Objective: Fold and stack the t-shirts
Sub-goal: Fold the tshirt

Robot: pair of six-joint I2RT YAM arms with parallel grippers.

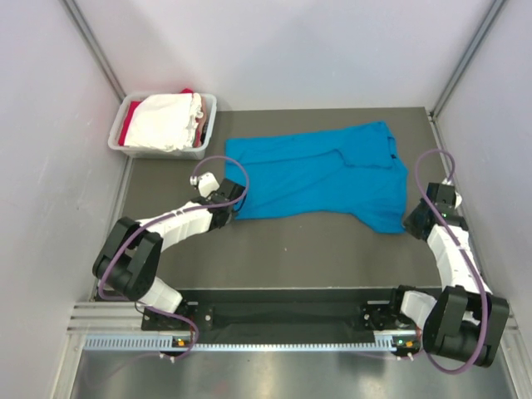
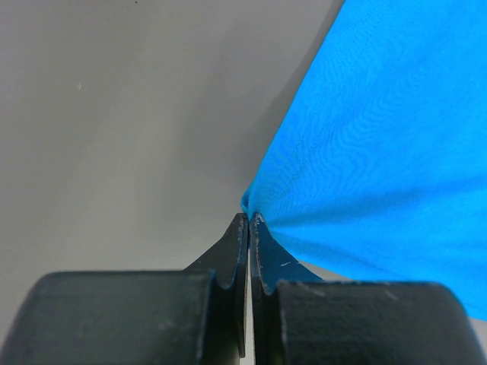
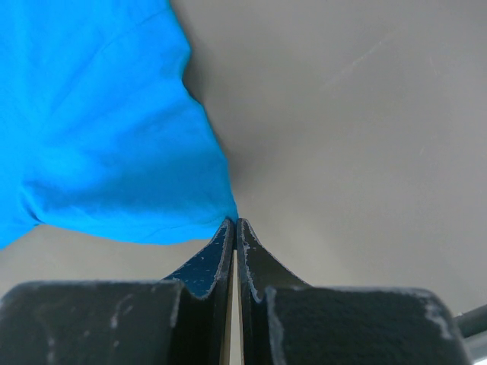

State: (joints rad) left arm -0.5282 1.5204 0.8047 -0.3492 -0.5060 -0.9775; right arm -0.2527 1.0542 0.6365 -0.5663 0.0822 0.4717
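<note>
— Blue item, centre: what was it, and where did it lie?

— It was a bright blue short-sleeved t-shirt [image 1: 320,174] of soft cloth. It lay spread across the middle of the dark grey matte table [image 1: 291,249], with part of it doubled over near the far right. Close up, its surface showed a fine knit rib and a stitched hem.

— How did the tools stand?

— The left gripper [image 2: 249,217] had its black, scuffed jaws pressed together on the shirt's near left corner. The right gripper [image 3: 236,222] was pinching the near right corner in the same way. From each pinch the cloth fanned out in shallow pleats and threw a soft shadow on the table.

— And the other garments?

— A white t-shirt [image 1: 166,120], loosely bundled, sat in the pale grey rectangular plastic tub [image 1: 162,152] at the far left corner. A red t-shirt [image 1: 126,129] showed along the tub's edges, partly under the white one. The tub stood apart from the blue shirt.
</note>
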